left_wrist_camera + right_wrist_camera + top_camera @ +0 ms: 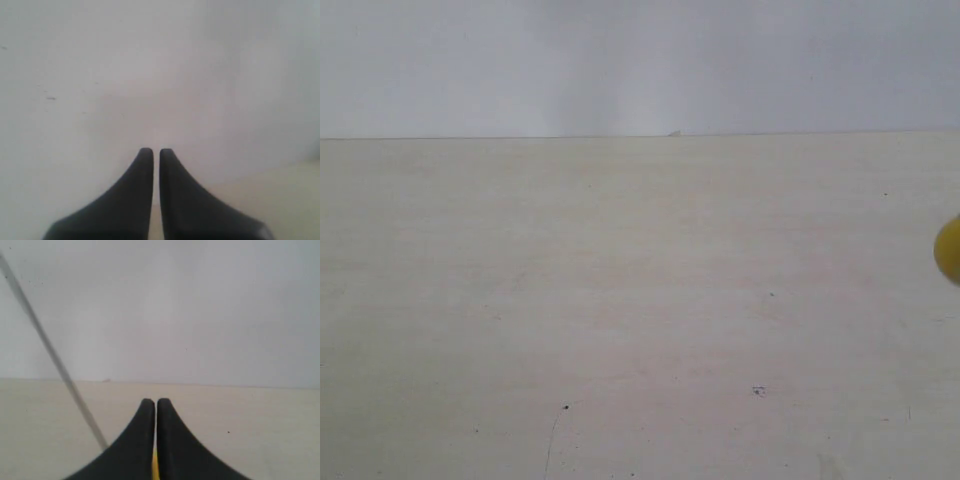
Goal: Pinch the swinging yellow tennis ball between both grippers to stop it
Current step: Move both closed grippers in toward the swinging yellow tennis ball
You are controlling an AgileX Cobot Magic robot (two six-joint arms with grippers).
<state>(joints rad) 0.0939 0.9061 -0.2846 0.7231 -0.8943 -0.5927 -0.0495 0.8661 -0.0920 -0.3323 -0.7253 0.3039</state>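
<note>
At the exterior view's right edge, the yellow tennis ball (950,250); yellow seen past the right gripper (151,402) suggests it is nearer than the left gripper (151,150). Jaws together on both.

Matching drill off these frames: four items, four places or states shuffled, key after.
1. yellow tennis ball
2. string
3. left gripper
4. right gripper

A. yellow sliver shows through its slit
B. cut off at the exterior view's right edge
C. jaws nearly together, only pale background between
D. blurred diagonal streak in the right wrist view

Pairs: 1-B, 2-D, 3-C, 4-A
</note>
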